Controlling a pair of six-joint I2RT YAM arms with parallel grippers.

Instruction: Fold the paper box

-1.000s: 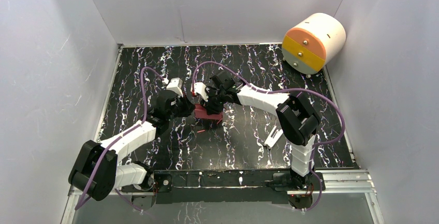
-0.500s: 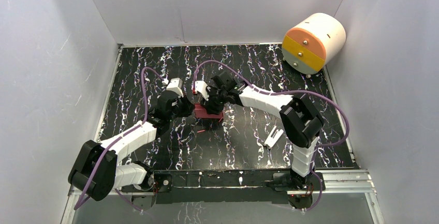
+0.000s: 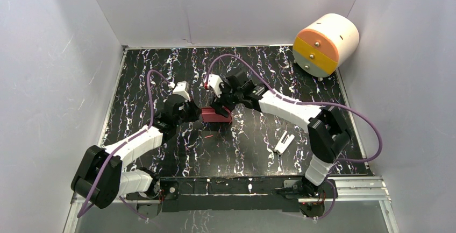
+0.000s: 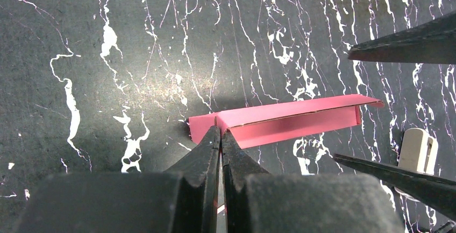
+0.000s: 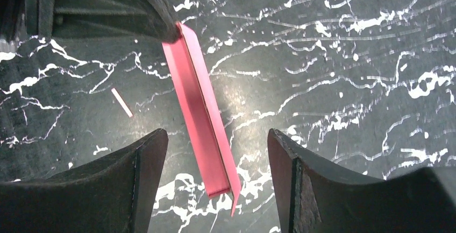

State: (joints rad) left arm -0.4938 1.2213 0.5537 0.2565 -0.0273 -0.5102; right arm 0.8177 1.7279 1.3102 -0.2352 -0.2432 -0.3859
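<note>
Pink-red thin card paper box (image 3: 216, 116), pinched at its left end, in the middle of the black, white-veined table (image 3: 258, 66).
The left gripper (image 4: 220, 134) is closed on the left corner of the box and grips the card edge there. The right gripper (image 5: 215, 136) stands open over the right part of the box, with one finger on each side and neither touching it. The box lies between the two grippers, with one long side folded up.

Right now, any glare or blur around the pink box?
Left wrist: soft glare on the table near the paper box, left claw soft-focused up close. Right wrist: similar sheen right of the box, box sharp. Top: even light, box small.
</note>
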